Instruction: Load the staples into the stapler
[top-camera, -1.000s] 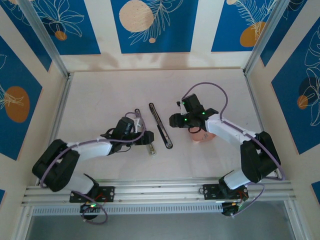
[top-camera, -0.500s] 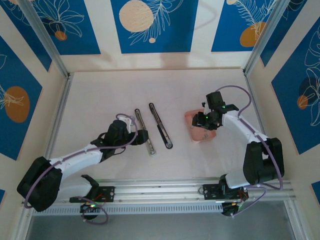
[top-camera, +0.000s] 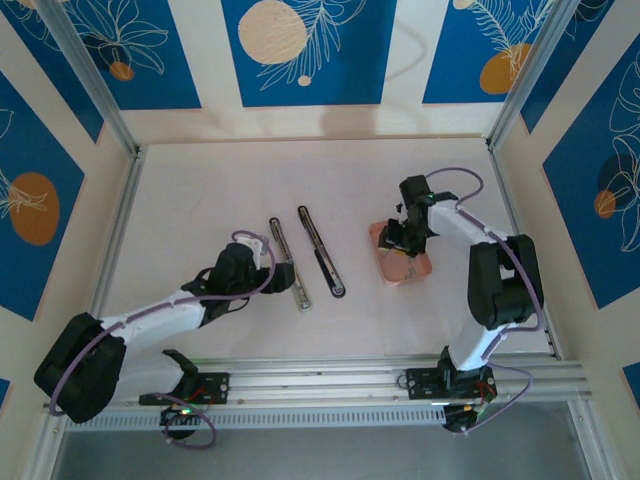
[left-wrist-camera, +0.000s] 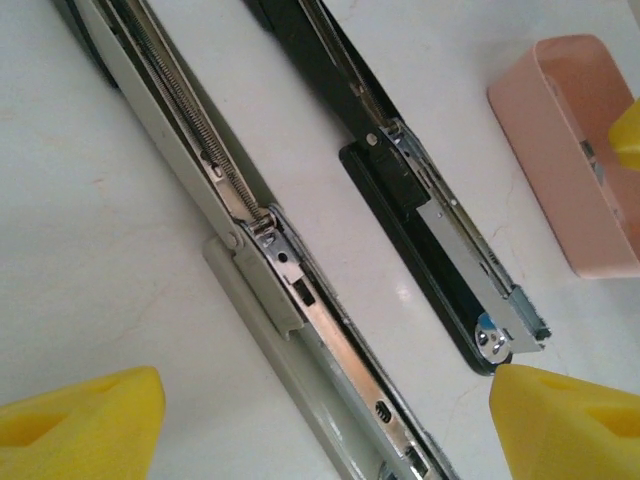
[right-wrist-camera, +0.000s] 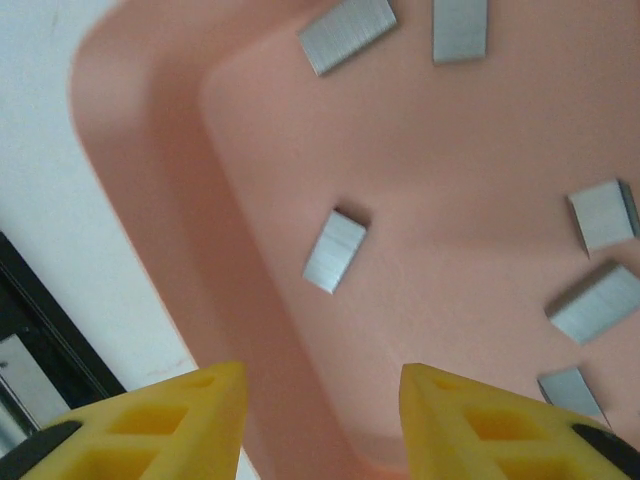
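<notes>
Two staplers lie opened out flat on the white surface, side by side and roughly parallel, between the two arms. The grey stapler is on the left and the black stapler on the right, with a narrow strip of bare surface between them. In the left wrist view, each stapler shows its metal magazine channel facing up, and the grey one shows a long coil spring along its upper arm.

The left gripper is spread wide and holds nothing. Its yellow fingertips stand at either side of the stapler pair, with the grey stapler's metal channel running between them.

A salmon-pink tray sits on the surface to the right of the black stapler, apart from it. The staples lie loose on the tray floor as six short grey strips, scattered and turned at different angles, none touching another.

The right gripper hangs over the tray's far left part. Its fingers are partly spread, with bare tray floor showing between them and no strip pinched. The nearest strip lies just beyond the fingertips.
</notes>
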